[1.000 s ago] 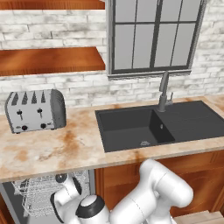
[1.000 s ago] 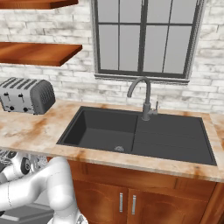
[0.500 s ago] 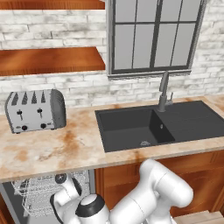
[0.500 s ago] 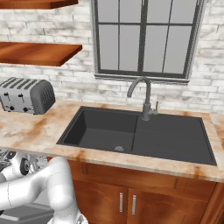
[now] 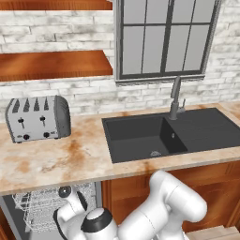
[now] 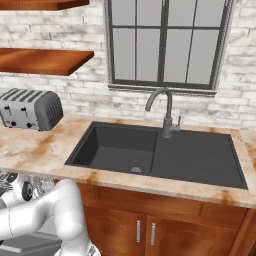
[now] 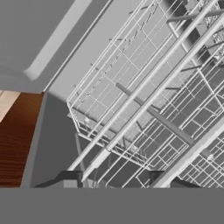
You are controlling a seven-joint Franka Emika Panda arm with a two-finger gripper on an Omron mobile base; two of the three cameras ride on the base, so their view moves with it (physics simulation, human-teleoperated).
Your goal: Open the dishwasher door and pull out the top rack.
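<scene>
The top rack [image 5: 44,208], a white-silver wire basket, sits inside the open dishwasher under the counter at the lower left. In the hand view the top rack [image 7: 144,100] runs diagonally, seen from close up. My gripper [image 7: 116,178] is open at the rack's front edge, and a white rim bar passes between its dark fingertips [image 7: 68,178]. My arm bends down from the base into the dishwasher opening. The dishwasher door [image 6: 30,244] shows as a flat grey panel folded down at the bottom left of the right base view. Its handle and control strip are hidden.
A grey toaster [image 5: 37,118] stands on the marbled counter [image 5: 70,159] above the dishwasher. A dark sink [image 5: 140,136] with a faucet [image 5: 176,96] lies to the right. Brown wooden cabinet doors [image 6: 145,230] are below the sink, and a wooden side panel [image 7: 17,140] is beside the rack.
</scene>
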